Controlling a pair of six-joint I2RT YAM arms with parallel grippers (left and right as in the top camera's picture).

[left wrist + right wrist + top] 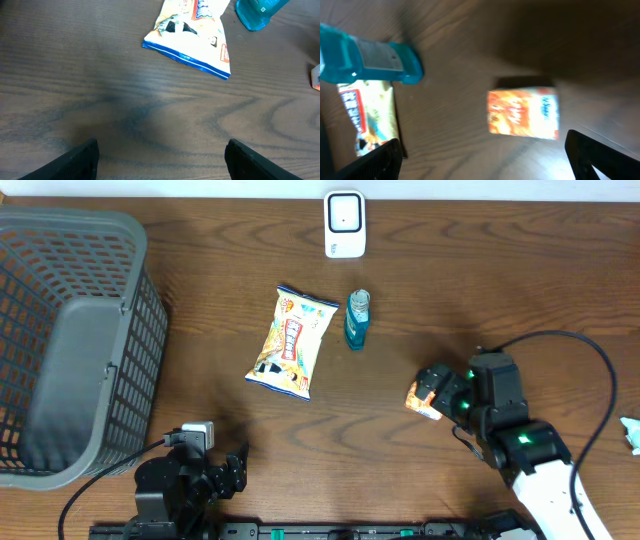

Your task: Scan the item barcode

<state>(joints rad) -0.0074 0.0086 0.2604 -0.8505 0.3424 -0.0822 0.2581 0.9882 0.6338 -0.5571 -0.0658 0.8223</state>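
orange packet point(522, 112) | just ahead of right tool point(482, 145) (jaws spread wide)

text: none legible | snack bag point(291, 342): print blurred | orange box point(522, 113): lettering blurred

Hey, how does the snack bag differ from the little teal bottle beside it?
The snack bag is flat, yellow and white with a blue edge; the bottle is rounded, see-through teal. The bag is bigger and lies slanted; the bottle stands upright on the table. Both are on the table, apart, untouched.
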